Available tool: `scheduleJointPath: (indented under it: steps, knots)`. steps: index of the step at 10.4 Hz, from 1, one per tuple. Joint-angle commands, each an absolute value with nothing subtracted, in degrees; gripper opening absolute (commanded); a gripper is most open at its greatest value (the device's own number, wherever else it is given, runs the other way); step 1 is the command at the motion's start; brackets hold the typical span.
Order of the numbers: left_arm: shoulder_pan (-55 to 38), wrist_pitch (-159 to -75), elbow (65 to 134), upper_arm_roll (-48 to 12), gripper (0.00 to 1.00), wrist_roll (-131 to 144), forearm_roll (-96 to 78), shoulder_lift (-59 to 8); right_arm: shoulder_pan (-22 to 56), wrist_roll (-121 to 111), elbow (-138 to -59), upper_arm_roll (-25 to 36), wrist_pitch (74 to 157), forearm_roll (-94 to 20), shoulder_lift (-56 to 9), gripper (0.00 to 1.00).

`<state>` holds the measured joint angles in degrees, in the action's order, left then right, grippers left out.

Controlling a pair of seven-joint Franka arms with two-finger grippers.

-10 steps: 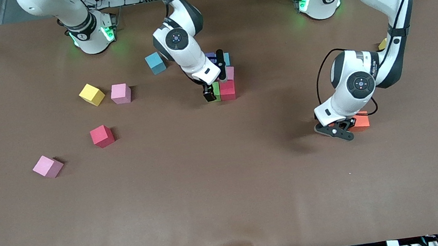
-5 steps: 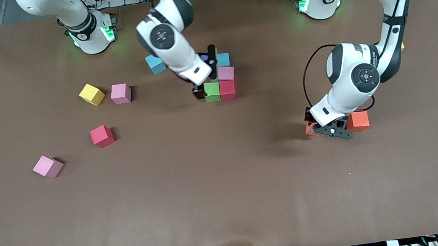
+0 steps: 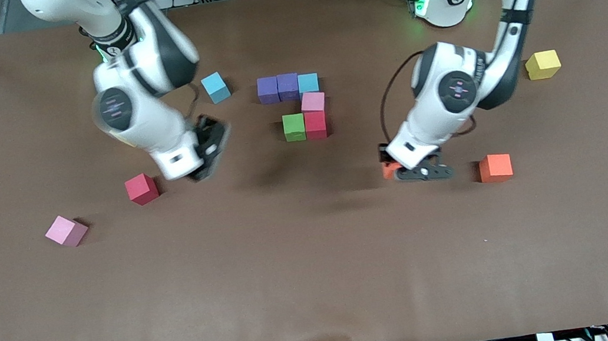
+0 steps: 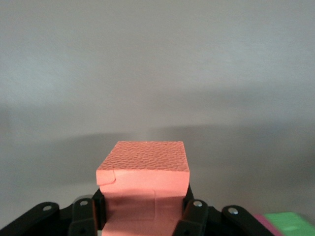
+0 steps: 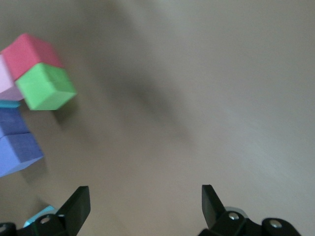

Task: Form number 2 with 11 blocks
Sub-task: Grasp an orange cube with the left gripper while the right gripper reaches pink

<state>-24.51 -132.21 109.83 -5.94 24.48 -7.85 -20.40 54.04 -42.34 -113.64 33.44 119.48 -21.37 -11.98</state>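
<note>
Item: the number 2, partly built, upper centre of the front view, six blocks down: two purple and one light blue as the top row, a pink block under the blue, then green beside red. Carried stock: you have an orange block clamped in the left gripper, jaws tight on it, up in the air right of centre. Loose stock: orange block, yellow block, second light blue, red and pink at left. The right gripper hangs wide open and empty, left of the digit. Step in hand, as I judge it: ferrying orange to the build. Next, you set it flush against the left side of the green block.
</note>
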Motion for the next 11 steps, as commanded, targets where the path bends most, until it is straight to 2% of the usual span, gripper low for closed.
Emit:
scheduleJointPath:
  steps: [1,2,3,5,7,9,11]
  knots:
    - [-27.6,-130.4,107.6,-8.9,0.00,39.7,-8.8,-19.9,54.1,-36.1,-109.4,43.4,112.5,-20.8,-12.1,1.00]
    - [-28.6,-130.5,106.4,-11.1,0.00,47.7,-9.5,-20.5,53.9,-35.2,-109.5,47.4,112.2,-20.8,-12.2,1.00]
    - [-29.0,-130.5,104.3,-13.2,0.00,54.8,-11.1,-21.6,50.9,-34.5,-109.3,48.5,112.3,-20.5,-13.0,1.00]
    - [-31.9,-130.5,100.7,-14.3,0.00,68.9,-12.1,-23.5,40.1,-34.5,-108.6,43.0,114.4,-16.2,-14.1,1.00]
    - [-35.0,-130.6,96.4,-14.4,0.00,83.1,-12.0,-27.4,32.5,-34.3,-109.1,39.3,115.2,-16.7,-15.5,1.00]
    - [-37.7,-131.2,95.0,-14.3,0.00,95.3,-12.0,-29.1,32.2,-31.9,-113.2,38.8,118.0,-20.7,-16.4,1.00]
    - [-38.9,-132.4,94.8,-14.3,0.00,107.2,-11.8,-29.5,34.9,-31.3,-118.7,38.8,125.9,-21.4,-16.3,1.00]
